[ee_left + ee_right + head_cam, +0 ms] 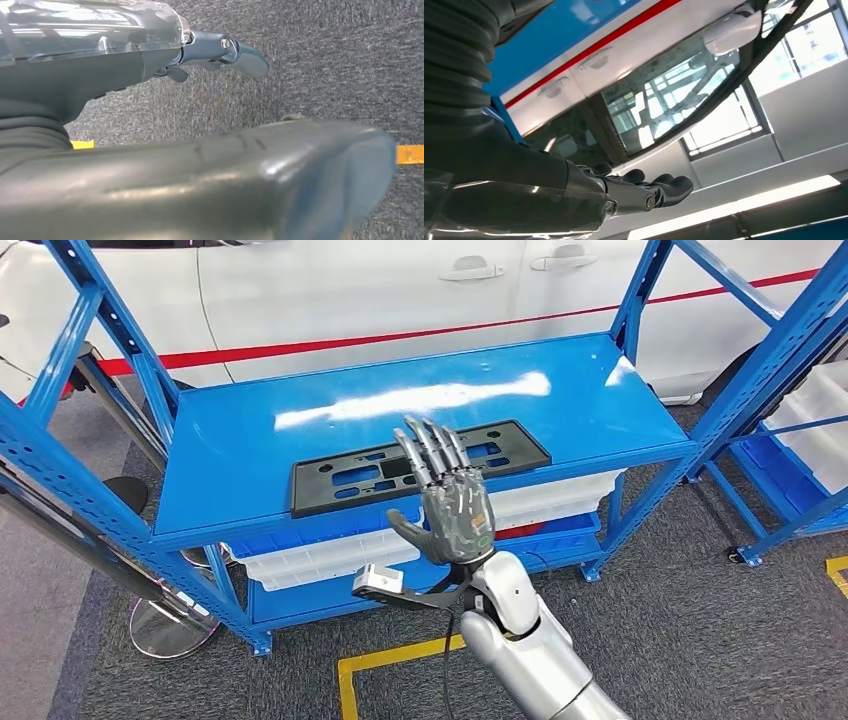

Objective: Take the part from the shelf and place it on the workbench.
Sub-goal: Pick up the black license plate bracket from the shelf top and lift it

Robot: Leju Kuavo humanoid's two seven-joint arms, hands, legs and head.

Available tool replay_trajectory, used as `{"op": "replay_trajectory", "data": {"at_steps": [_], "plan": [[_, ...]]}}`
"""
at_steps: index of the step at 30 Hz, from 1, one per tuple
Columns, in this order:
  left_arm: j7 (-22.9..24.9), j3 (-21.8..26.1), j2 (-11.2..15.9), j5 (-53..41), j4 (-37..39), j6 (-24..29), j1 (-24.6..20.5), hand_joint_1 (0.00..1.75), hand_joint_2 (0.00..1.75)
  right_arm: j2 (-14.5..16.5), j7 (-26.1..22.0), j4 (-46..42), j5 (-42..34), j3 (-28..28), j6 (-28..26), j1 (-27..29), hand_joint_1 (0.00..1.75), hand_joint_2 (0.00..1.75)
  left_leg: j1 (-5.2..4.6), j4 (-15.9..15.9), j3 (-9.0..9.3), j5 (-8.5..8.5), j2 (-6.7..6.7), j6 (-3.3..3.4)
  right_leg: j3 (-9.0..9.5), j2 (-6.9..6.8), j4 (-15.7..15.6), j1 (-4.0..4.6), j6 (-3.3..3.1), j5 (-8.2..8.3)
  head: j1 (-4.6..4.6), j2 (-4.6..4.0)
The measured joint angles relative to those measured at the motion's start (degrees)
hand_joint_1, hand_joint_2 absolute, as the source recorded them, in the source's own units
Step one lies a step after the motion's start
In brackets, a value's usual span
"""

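right hand [456,510] raised mid-frame, fingers apart and straight, palm empty, hovering in front of the shelf edge | left hand [220,52] hangs over grey carpet, fingers apart, holding nothing | black part [415,466] lies flat on blue shelf [250,440], centre frame, just beyond the fingertips | white car [400,290] across the top

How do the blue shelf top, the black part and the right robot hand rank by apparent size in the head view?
1. blue shelf top
2. black part
3. right robot hand, though nearer the camera, so it looks enlarged.
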Motion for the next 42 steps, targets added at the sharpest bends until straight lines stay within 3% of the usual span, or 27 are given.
{"op": "replay_trajectory", "data": {"at_steps": [7,15,22,32,37,42], "plan": [[0.0,0.0,-1.3,0.5,0.1,1.1,-0.6,0.0,0.0,4.3,2.1,10.0,6.2,5.5,-2.3,-5.3,0.0,1.75,0.0,0.0,0.0,0.01,0.0,0.0,-0.01,0.0,0.0,0.0,0.0,0.0,0.0,0.0],[0.0,0.0,-1.8,2.2,0.1,1.7,-1.4,0.0,0.0,8.9,3.0,23.9,11.8,7.7,-4.1,-9.7,0.0,1.75,0.0,0.0,0.0,0.02,0.01,-0.01,-0.05,0.03,0.0,0.0,0.0,0.0,0.0,0.0],[0.2,-0.2,-2.2,2.5,0.2,2.1,-2.2,0.0,0.0,10.6,6.4,33.7,15.7,8.7,-4.9,-11.9,0.0,1.75,0.0,0.0,-0.01,0.03,0.01,0.0,-0.06,0.04,0.0,-0.01,0.01,0.01,0.0,0.0],[0.8,-0.9,-2.4,2.3,0.3,2.6,-2.8,0.0,0.0,8.7,14.8,45.8,20.3,8.2,-5.3,-13.4,0.0,1.75,-0.02,0.0,-0.03,0.05,0.02,0.04,-0.09,0.03,0.0,-0.02,0.03,0.03,0.0,0.0],[0.9,-1.7,-2.4,1.5,0.3,2.4,-2.9,0.0,0.0,6.3,16.8,47.9,18.7,5.4,-5.3,-15.4,0.0,1.75,-0.02,0.1,-0.04,0.06,0.08,0.04,-0.12,0.17,0.0,-0.03,0.1,0.12,0.0,0.0],[1.0,-2.6,-2.4,0.8,0.3,2.3,-2.9,0.0,0.0,6.0,18.9,49.8,19.8,3.6,-5.1,-18.2,0.0,1.75,-0.02,0.1,-0.04,0.06,0.1,0.04,-0.15,0.23,0.0,-0.02,0.11,0.15,0.0,0.0]]}}
